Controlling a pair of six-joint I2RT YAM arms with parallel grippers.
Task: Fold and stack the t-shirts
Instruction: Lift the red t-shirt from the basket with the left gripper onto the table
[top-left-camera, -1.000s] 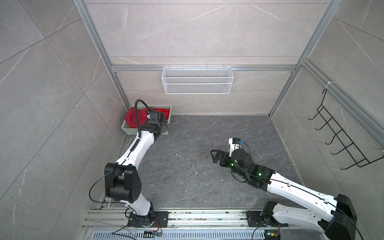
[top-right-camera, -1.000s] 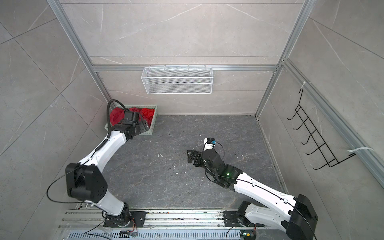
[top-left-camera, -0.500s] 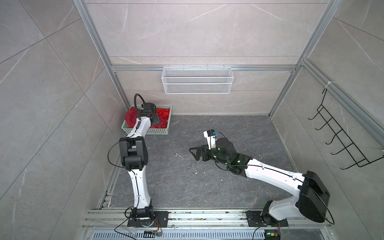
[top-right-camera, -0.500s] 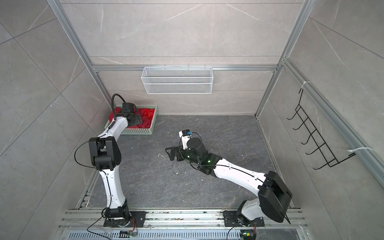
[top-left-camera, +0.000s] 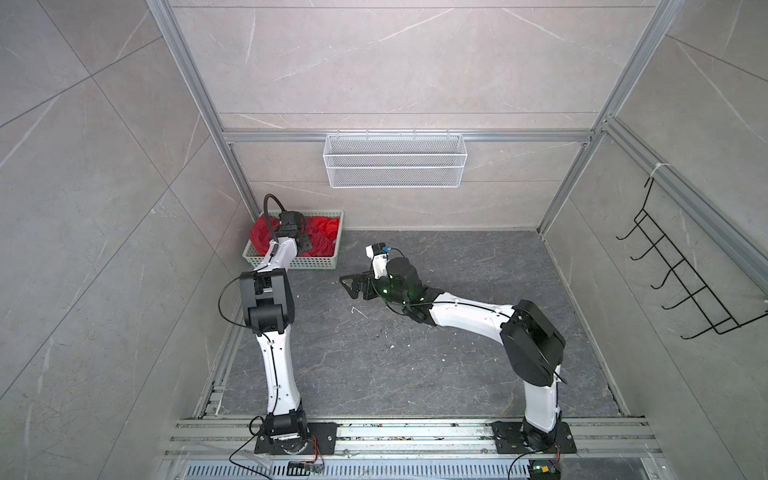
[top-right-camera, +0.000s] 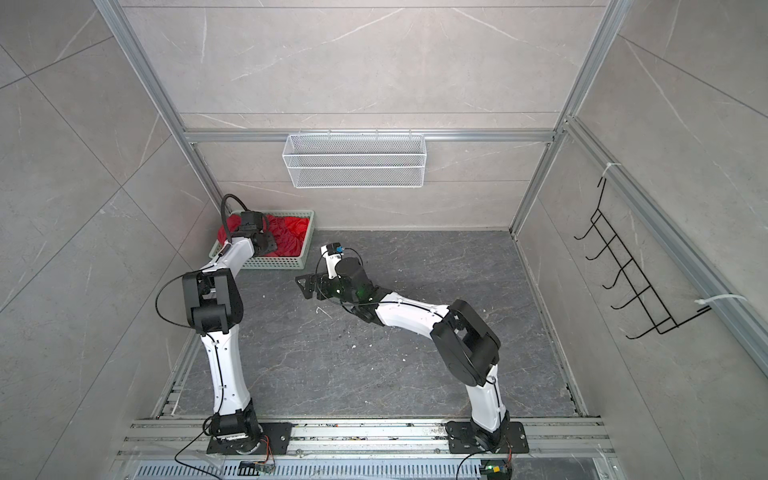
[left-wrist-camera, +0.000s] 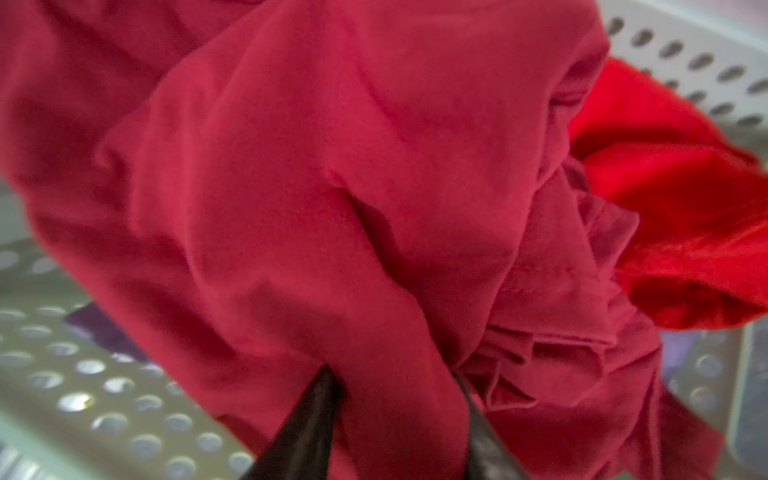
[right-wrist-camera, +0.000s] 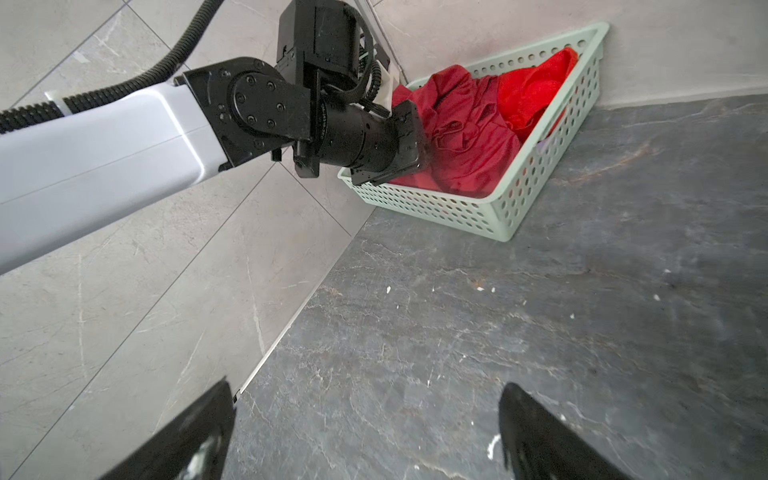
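Left end effector (left-wrist-camera: 395, 378), wide open a moment ago, now pinches a fold of the crimson t-shirt (left-wrist-camera: 291, 187) inside the green basket (right-wrist-camera: 498, 216). I think lifting out can begin. Right end effector (right-wrist-camera: 365, 384) moves, open, toward the basket, holding nothing.

Pale grey marble-look tile walls (top-left-camera: 395, 62) enclose a dark grey veined worktop (top-left-camera: 415, 365) flecked with white specks. At twelve o'clock a white wire-mesh basket (top-left-camera: 395, 166) hangs from an aluminium rail (top-left-camera: 519, 136) — at three o'clock, a black hook rack (top-left-camera: 690, 286).
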